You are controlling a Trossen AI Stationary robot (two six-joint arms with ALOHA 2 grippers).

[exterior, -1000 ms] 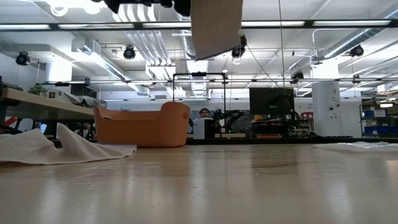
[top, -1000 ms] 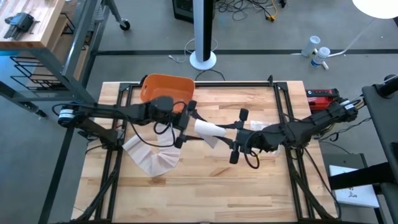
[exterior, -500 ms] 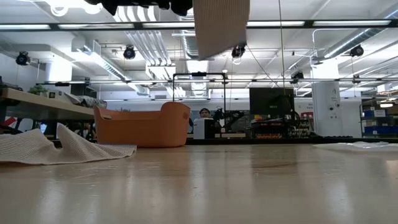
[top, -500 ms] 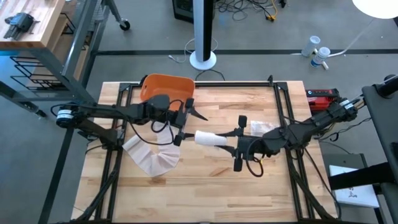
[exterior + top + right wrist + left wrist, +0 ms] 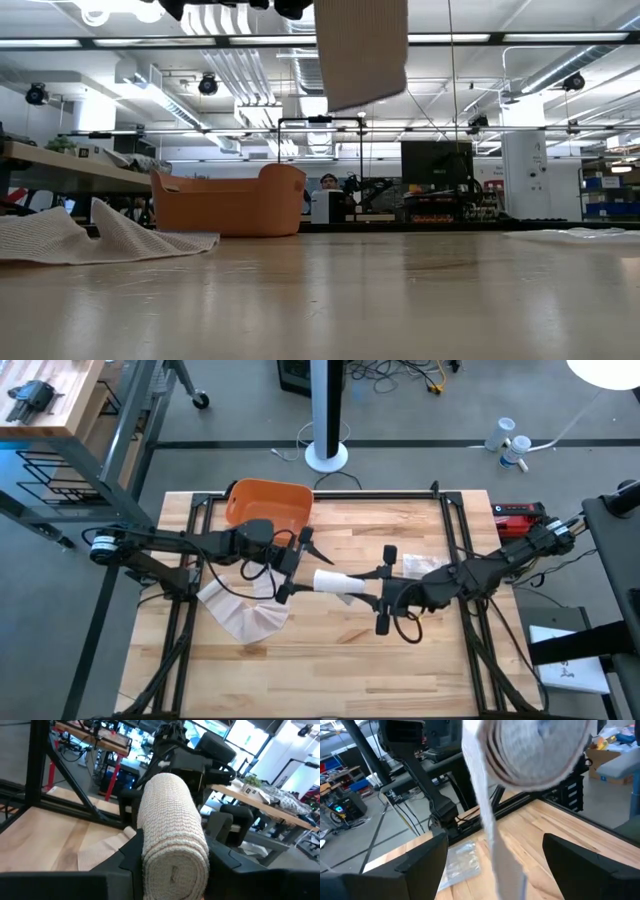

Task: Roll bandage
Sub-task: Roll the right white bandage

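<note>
Above table centre | right pincer (image 5: 372, 586) clamps bandage roll (image 5: 338, 582) | left pincer (image 5: 292, 565) agape

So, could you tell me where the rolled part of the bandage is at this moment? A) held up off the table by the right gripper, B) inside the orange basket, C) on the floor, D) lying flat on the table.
A: the right gripper is shut on the bandage roll, and the low view shows it hanging clear above the table.

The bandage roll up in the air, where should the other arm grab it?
Probably the bare end of the bandage roll, coming from the left gripper side. The right gripper already clamps the other end, and its round sides suit fingers squeezing across it.
</note>
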